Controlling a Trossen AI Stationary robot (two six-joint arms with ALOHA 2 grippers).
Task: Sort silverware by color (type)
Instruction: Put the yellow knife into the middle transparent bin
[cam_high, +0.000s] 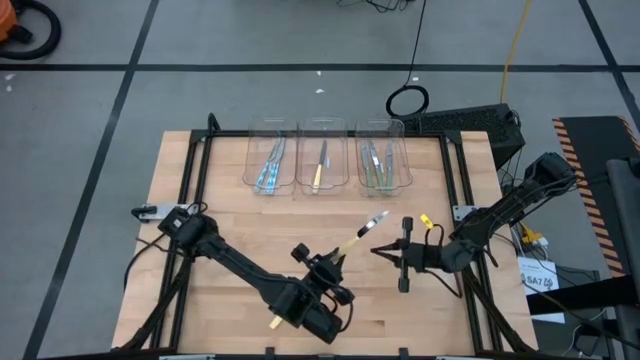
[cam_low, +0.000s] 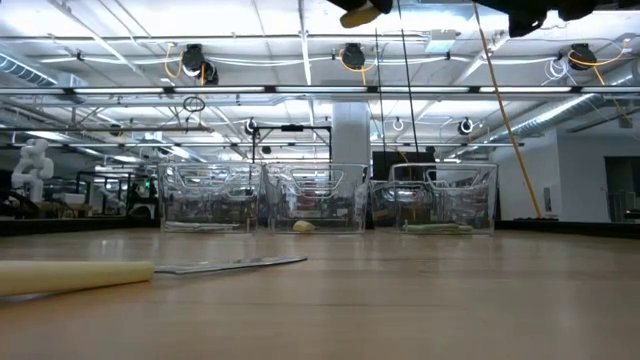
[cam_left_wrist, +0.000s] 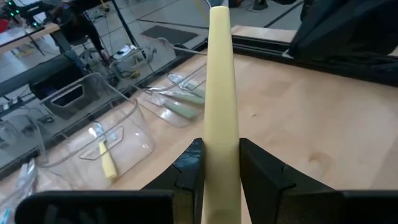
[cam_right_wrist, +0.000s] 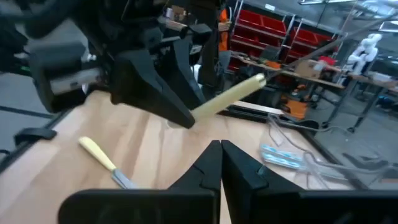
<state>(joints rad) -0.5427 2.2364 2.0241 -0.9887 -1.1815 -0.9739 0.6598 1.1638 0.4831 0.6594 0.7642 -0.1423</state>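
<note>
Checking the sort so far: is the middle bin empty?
No, the middle bin already holds a pale yellow-handled utensil, seen from above.

Both arms are dark, almost black, and made of long thin bars with thick, round joints. The left tool (cam_high: 322, 275) is a blocky black part. Its two fingers (cam_left_wrist: 264, 180) are flat and black, with slanted edges. The right tool (cam_high: 385, 250) has thin black fingers (cam_right_wrist: 208, 165) that end in points. Black cables run along the right arm, and it has a small yellow piece (cam_high: 424, 219) near its wrist.
</note>
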